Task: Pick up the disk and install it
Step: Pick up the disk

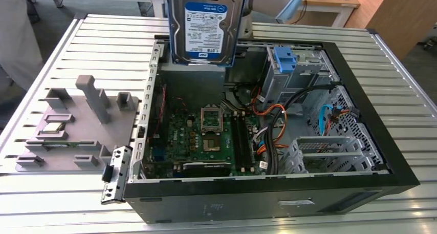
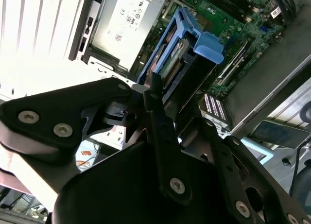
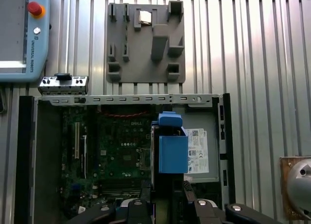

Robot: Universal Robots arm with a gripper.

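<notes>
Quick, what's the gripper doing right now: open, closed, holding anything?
Gripper: closed on the disk, holding it above the open computer case.

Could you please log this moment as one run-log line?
gripper: shut on the disk | the disk: held above computer case | installed: no

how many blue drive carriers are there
2. One is clipped around the disk the gripper holds above the computer case; the other, a lone blue bracket, sits in the case's drive cage on the exterior view's right. More may be hidden.
</notes>
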